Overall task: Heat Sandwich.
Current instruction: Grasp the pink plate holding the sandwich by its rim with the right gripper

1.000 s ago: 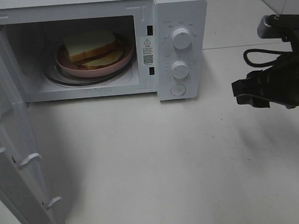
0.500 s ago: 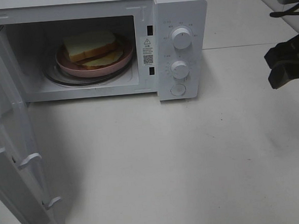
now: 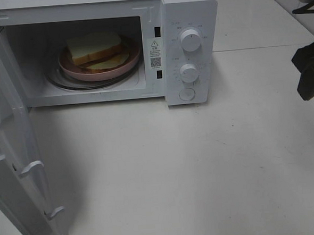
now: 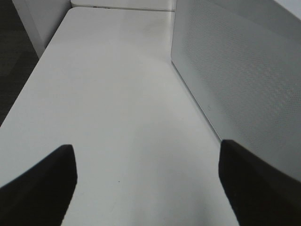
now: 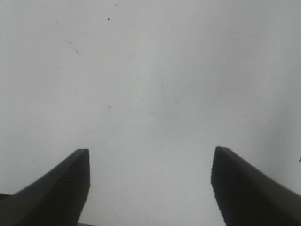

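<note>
The sandwich (image 3: 95,49) is seen inside the microwave (image 3: 187,9), at 11 o'clock. The left claw (image 4: 146,146) and right claw (image 5: 150,151) are spread wide, empty. The door (image 3: 10,158) should be pushed shut gently near its free edge.

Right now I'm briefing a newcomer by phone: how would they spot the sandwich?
Find the white microwave, its door swung open. Inside its cavity sits a round pink plate. The sandwich is the pale yellow bread stacked on it, the only food there.

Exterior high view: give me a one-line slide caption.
Sandwich on a pink plate sits inside the open white microwave, door swung wide, while the right gripper hangs open at the view's right edge.
</note>
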Robot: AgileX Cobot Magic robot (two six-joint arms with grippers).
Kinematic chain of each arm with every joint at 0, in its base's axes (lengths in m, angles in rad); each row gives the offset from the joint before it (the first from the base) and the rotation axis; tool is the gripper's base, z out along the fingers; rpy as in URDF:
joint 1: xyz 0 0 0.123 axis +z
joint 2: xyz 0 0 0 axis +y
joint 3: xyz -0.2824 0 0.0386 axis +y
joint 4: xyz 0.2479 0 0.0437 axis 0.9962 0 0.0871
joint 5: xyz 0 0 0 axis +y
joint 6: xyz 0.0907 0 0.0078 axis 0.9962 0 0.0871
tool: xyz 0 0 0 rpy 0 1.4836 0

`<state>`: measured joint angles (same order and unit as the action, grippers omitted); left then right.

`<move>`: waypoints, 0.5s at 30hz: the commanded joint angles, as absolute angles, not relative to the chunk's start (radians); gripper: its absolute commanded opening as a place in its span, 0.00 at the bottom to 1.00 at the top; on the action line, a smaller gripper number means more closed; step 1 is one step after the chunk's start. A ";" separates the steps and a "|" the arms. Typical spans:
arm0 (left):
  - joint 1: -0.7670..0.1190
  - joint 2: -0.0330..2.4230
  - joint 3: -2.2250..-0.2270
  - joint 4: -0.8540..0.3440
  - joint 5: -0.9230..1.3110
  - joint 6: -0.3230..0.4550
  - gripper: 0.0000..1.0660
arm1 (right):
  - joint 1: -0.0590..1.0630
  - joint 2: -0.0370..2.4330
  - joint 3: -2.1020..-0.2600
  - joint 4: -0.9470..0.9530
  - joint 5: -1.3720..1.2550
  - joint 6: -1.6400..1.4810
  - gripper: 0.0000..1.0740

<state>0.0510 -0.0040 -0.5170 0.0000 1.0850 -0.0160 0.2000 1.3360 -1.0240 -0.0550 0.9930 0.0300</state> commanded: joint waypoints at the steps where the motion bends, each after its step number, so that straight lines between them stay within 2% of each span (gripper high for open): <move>1: 0.055 -0.010 -0.515 -0.006 1.068 -0.018 0.73 | 0.201 1.326 -1.030 -0.054 1.049 0.000 0.66; 9: 0.055 -0.010 -0.515 -0.006 1.068 -0.018 0.73 | 0.209 1.326 -1.030 -0.048 1.045 -0.037 0.66; 14: 0.055 -0.010 -0.515 -0.006 1.068 -0.018 0.73 | 0.318 1.344 -1.031 -0.078 1.043 -0.145 0.66; 15: 0.055 -0.010 -0.515 -0.006 1.068 -0.018 0.73 | 0.370 1.382 -1.043 -0.078 1.047 -0.194 0.66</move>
<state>0.0510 -0.0040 -0.5170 0.0000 1.0850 -0.0160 0.3420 1.3580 -1.0330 -0.0670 1.0380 -0.1450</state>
